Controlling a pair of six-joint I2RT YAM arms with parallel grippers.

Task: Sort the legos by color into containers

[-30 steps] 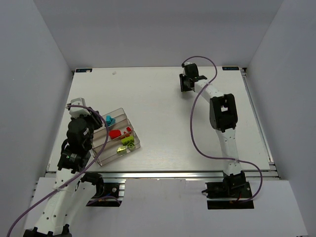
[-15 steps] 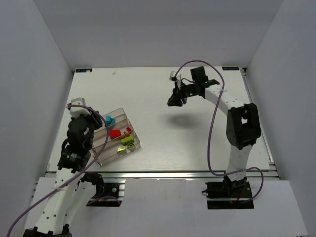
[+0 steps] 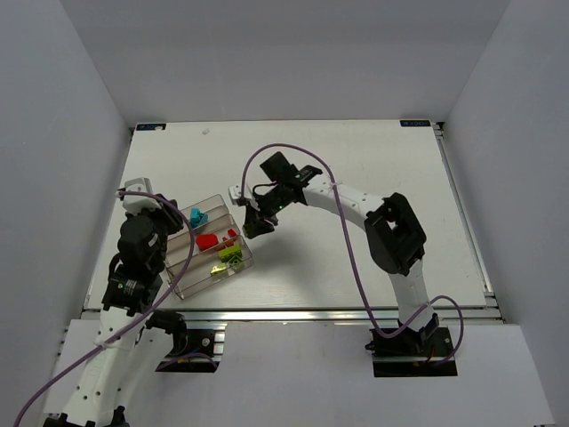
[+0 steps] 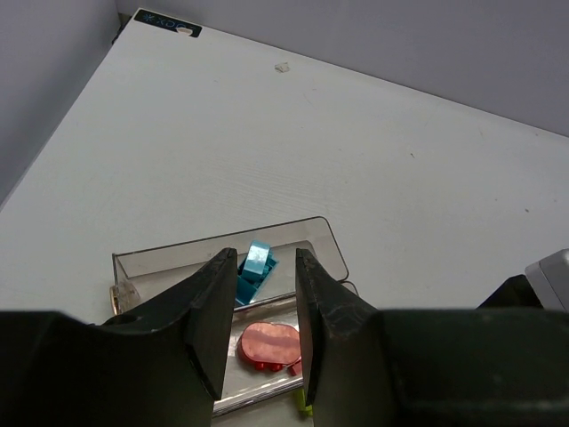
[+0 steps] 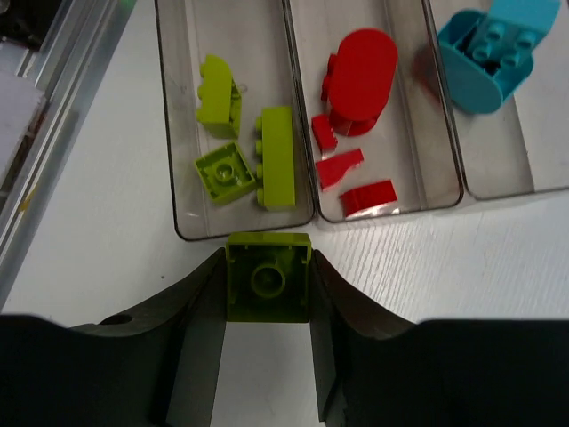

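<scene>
The right gripper [image 5: 267,267] is pinching a green brick [image 5: 268,286], seemingly the last loose one, just beside the containers [image 5: 286,107] holding sorted bricks [image 5: 357,78].

Glossy plastic legos [image 5: 360,80], clear containers [image 5: 182,133]

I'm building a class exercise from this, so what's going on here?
Two robot arms are sorting toy bricks by colour into clear containers. The right gripper holds a lime-green brick in its jaws, just short of the trough with three green bricks. Red pieces lie in the middle trough, a cyan brick in the third. The left gripper hovers over the containers, jaws apart and empty.
</scene>
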